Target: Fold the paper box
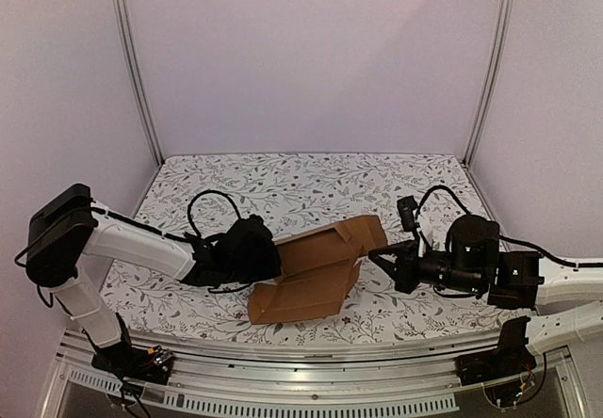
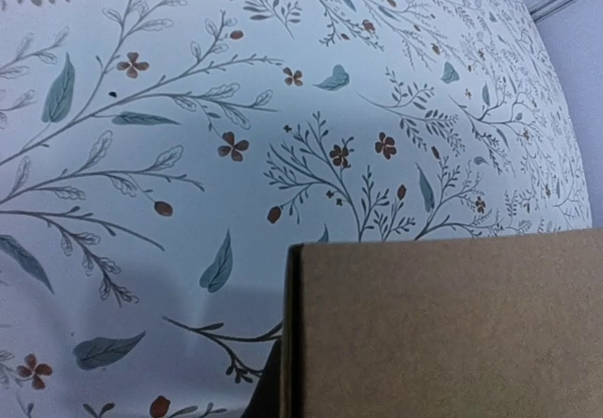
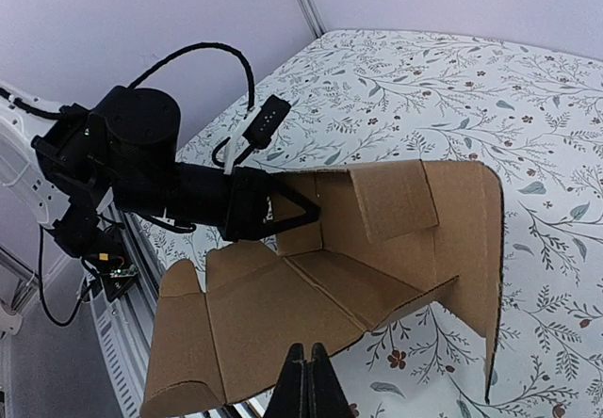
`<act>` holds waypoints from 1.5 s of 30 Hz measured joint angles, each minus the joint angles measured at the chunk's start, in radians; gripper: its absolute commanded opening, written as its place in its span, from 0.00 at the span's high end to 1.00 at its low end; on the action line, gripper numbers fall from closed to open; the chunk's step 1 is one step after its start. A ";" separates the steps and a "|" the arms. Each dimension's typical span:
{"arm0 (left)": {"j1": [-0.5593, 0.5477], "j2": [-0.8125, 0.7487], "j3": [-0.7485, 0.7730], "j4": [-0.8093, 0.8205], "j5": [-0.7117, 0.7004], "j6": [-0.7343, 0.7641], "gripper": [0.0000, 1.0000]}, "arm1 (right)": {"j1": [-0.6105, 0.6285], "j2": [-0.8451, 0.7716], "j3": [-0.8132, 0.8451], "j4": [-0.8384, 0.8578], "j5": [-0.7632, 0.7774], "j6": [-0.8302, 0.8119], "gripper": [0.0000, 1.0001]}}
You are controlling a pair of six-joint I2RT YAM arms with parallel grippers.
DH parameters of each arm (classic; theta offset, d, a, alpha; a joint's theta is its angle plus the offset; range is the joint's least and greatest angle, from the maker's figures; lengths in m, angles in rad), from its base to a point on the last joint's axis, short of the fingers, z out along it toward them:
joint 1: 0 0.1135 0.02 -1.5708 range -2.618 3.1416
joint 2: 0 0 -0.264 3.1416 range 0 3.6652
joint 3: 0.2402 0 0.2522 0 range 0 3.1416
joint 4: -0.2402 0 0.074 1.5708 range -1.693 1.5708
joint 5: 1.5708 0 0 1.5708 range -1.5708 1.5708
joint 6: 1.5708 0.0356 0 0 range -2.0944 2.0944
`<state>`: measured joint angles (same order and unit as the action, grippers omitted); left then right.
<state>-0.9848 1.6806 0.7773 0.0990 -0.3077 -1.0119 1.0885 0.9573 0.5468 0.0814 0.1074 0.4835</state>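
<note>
Closely, left tool (image 3: pixel 300 213) and right tool (image 3: pixel 306 369) flank paper box (image 1: pixel 316 279) edges.

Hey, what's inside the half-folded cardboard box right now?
Nothing loose. The paper box shows only bare creased panels and one inner flap. The left gripper is at its far wall. The corner behind that flap is covered.

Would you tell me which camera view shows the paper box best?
The right wrist view: the box fills it, showing its open inside, flaps and creases. The top external view shows its whole outline, but small. The left wrist view shows only one flat brown panel.
</note>
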 measured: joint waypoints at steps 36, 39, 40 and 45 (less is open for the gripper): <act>0.029 -0.151 -0.073 0.100 0.229 -0.035 1.00 | 0.084 0.170 0.102 0.147 0.197 -0.093 1.00; 0.029 -0.151 -0.073 0.098 0.235 -0.029 1.00 | 0.085 0.191 0.102 0.155 0.198 -0.092 1.00; 0.029 -0.151 -0.073 0.098 0.237 -0.027 1.00 | 0.085 0.197 0.103 0.157 0.198 -0.091 1.00; 0.030 -0.158 -0.073 0.098 0.244 -0.005 1.00 | 0.091 0.225 0.103 0.171 0.196 -0.077 1.00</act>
<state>-0.9550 1.5227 0.7040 0.1974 -0.0635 -1.0168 1.1797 1.1828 0.6495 0.2520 0.3038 0.4068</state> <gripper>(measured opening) 0.026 0.005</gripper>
